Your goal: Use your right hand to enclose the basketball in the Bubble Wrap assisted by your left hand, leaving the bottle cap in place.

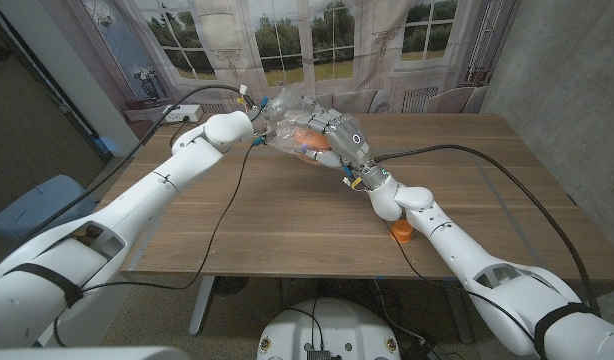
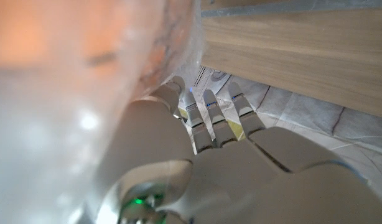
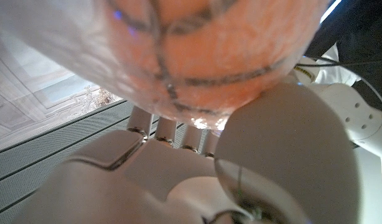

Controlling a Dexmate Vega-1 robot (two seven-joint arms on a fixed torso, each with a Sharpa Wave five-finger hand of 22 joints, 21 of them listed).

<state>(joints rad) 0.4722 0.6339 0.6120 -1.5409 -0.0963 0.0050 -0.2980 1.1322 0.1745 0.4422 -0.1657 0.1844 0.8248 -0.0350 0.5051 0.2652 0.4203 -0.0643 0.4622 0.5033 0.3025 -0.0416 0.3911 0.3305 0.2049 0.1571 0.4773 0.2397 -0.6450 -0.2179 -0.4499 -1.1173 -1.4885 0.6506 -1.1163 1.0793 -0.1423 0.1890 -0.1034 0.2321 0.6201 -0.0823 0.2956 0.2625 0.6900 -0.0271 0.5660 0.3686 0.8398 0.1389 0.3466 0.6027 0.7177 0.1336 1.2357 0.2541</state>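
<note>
The orange basketball (image 1: 309,141) sits inside clear Bubble Wrap (image 1: 287,115) at the table's far middle. My right hand (image 1: 339,137) cups the wrapped ball from the right. In the right wrist view the ball (image 3: 209,56), with wrap over it, presses into that hand (image 3: 178,168). My left hand (image 1: 255,128) is open behind the wrap. In the left wrist view its fingers (image 2: 213,118) are straight and its thumb lies against the blurred wrap (image 2: 66,124). The orange bottle cap (image 1: 402,233) stands on the table beside my right forearm.
The wooden table (image 1: 287,215) shows bare wood in front of the bundle. Black cables (image 1: 227,210) run along both arms and over the tabletop. A white device (image 1: 172,113) sits at the far left corner, and a backdrop with windows stands behind the table.
</note>
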